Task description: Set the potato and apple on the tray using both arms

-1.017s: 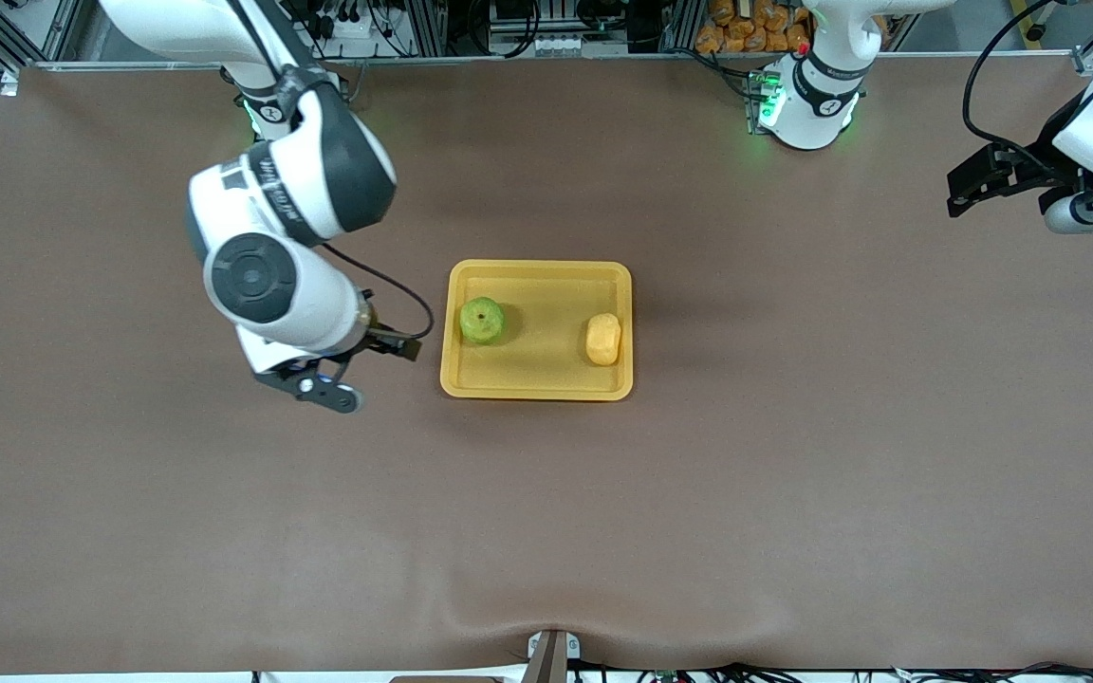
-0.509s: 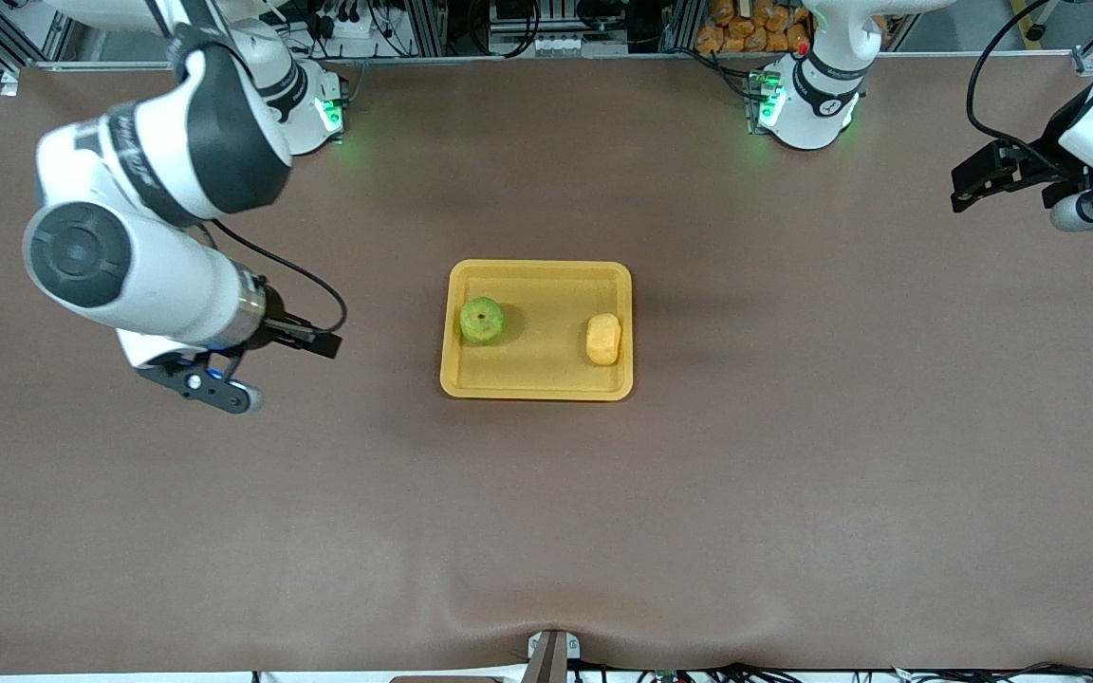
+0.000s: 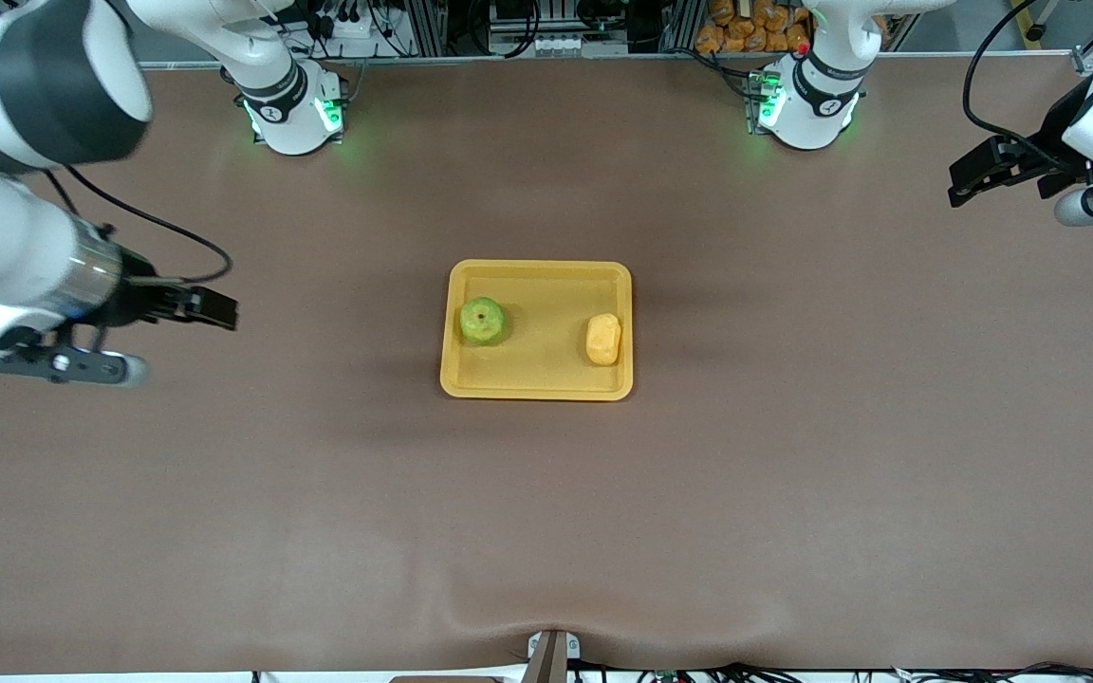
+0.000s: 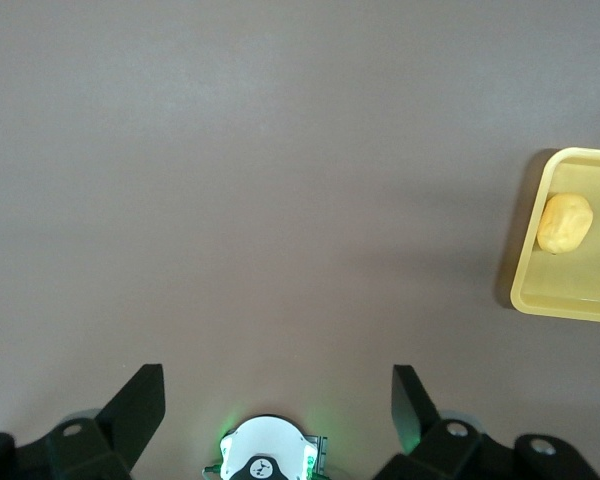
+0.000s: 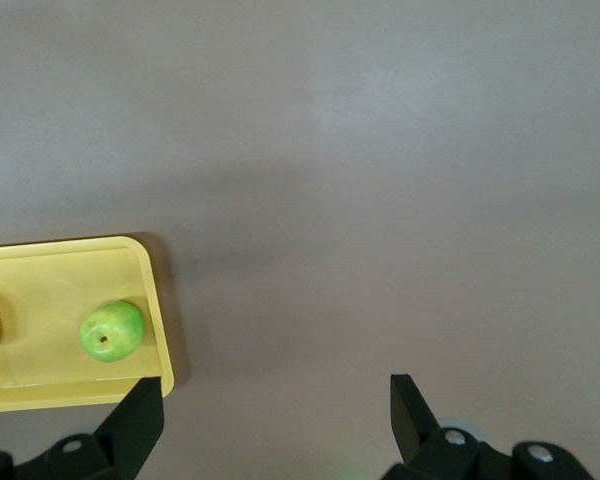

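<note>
The yellow-orange tray (image 3: 539,391) lies at the middle of the table. On it rests the green apple (image 3: 482,321), at the end toward the right arm, and the pale yellow potato (image 3: 603,339), at the end toward the left arm. My right gripper (image 3: 222,311) hangs open and empty over bare table, well off the tray toward the right arm's end. In the right wrist view the apple (image 5: 112,330) sits in the tray (image 5: 70,392). My left gripper (image 3: 962,185) is open and empty, up near the left arm's end. The left wrist view shows the potato (image 4: 565,222) in the tray (image 4: 580,302).
A brown mat (image 3: 793,474) covers the table. The two arm bases (image 3: 290,114) (image 3: 807,109) stand along the edge farthest from the front camera. A small metal bracket (image 3: 551,655) sits at the nearest edge.
My right arm has swung away from beside the tray toward its own end of the table, with its gripper still open. The left arm, apple and potato have hardly moved.
</note>
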Tool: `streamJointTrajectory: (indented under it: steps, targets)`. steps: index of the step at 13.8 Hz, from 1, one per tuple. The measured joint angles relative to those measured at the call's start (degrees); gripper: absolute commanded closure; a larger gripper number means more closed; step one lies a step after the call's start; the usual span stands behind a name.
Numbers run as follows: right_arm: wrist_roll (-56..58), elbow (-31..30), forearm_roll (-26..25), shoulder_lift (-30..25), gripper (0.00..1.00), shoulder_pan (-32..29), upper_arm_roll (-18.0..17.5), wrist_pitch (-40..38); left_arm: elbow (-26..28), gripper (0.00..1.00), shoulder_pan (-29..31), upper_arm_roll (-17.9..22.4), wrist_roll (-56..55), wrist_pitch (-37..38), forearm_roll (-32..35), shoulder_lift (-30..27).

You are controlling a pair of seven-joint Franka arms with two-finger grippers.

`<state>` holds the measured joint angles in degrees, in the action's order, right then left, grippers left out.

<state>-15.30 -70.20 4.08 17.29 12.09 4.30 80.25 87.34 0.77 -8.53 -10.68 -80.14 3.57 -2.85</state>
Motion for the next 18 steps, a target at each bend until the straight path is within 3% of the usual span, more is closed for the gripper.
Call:
streamJointTrajectory:
  steps: [6, 12, 15, 18]
  targets:
    - [1.49, -1.73, -1.37, -5.74, 0.00, -4.33, 0.00, -2.92, 0.13, 0.00, -0.27, -0.57, 1.39, 0.07, -0.10, 0.00]
    - [7.43, -12.25, -1.94, -14.06, 0.00, -9.05, 0.01, -0.30, 0.60, 0.00, -0.17, -0.51, 1.56, 0.07, -0.11, -0.12]
    - [8.00, -18.81, -1.94, -18.67, 0.00, -9.39, -0.16, 2.92, 0.68, 0.00, -0.17, -0.35, 1.83, 0.07, -0.41, -0.32]
    - [9.51, -21.66, -1.95, -20.65, 0.00, -9.39, -0.35, 4.35, 0.74, 0.00, 0.15, -0.07, 2.91, 0.07, -0.59, -0.59]
